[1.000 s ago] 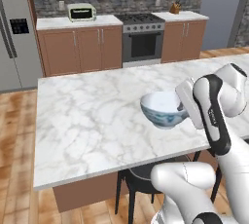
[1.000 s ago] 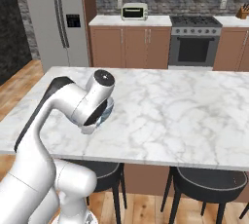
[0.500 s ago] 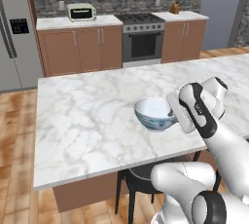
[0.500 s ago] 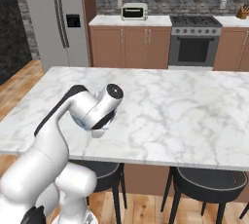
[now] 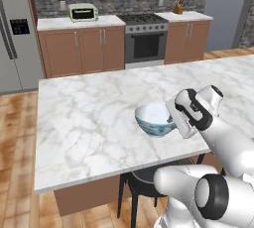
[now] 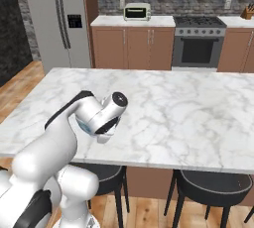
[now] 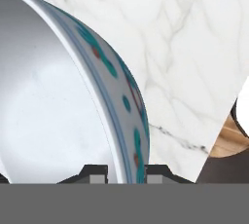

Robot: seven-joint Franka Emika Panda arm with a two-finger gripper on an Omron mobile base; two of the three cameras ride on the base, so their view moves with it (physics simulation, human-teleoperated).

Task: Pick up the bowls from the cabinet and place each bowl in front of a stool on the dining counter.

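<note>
Straddling the bowl [image 7: 58, 101] rim, closed jaws.

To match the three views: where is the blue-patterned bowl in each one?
Left base view: blue-patterned bowl, centre-right, on the dining counter near its front edge.
Right base view: lower left, a sliver behind the arm.
Hand view: left half, rim between the jaws.
Shared landmark: black stool below.

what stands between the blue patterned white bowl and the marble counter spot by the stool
Nothing visible does. The gripper is shut on the rim of the blue patterned white bowl, low over bare veined marble dining counter, with a black stool just below the edge.
</note>
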